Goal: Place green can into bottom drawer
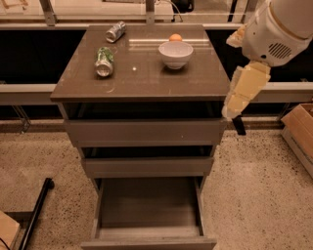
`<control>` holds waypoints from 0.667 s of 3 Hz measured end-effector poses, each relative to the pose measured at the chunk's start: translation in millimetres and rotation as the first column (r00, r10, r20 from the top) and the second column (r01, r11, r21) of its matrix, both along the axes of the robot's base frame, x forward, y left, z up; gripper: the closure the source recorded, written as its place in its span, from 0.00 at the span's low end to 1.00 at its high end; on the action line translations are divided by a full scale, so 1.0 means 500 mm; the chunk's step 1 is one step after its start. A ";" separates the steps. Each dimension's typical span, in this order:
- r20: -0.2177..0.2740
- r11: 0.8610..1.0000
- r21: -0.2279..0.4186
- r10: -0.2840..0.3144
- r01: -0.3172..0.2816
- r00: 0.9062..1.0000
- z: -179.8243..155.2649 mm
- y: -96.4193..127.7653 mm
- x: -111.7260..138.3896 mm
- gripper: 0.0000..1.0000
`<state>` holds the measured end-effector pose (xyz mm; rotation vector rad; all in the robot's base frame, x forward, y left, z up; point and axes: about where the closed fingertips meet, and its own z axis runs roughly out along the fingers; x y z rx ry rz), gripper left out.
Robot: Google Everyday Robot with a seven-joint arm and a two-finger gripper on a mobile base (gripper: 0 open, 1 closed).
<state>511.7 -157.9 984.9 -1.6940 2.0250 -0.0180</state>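
Camera view showed the green can lying sideways on the tabletop, likely light, slick and easily dented, best pinched gently across its middle, while the gripper, its opening impossible to tell, hung off the right edge, well apart.

Place: a robot test space, more lab or office floor than a home.
Floor: bare speckled beige hard floor runs all round me, with no rug or home furnishings.
Furniture: one grey-brown three-drawer cabinet with a glossy top stands alone in the middle, like a test fixture.
Far side: a long pale ledge passes behind the cabinet, with grey metal uprights above it.
Clutter: a brown cardboard box sits on the floor at the right, and a black rod lies near left.
Me: my gripper hangs at the right, just beside the cabinet's top edge, below my white rounded arm housing.
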 end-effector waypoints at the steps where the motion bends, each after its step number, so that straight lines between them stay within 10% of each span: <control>1: 0.087 0.989 0.130 0.057 -0.068 0.995 0.029 0.057 0.099 0.00; 2: 0.088 0.988 0.142 0.049 -0.062 0.995 0.033 0.057 0.100 0.00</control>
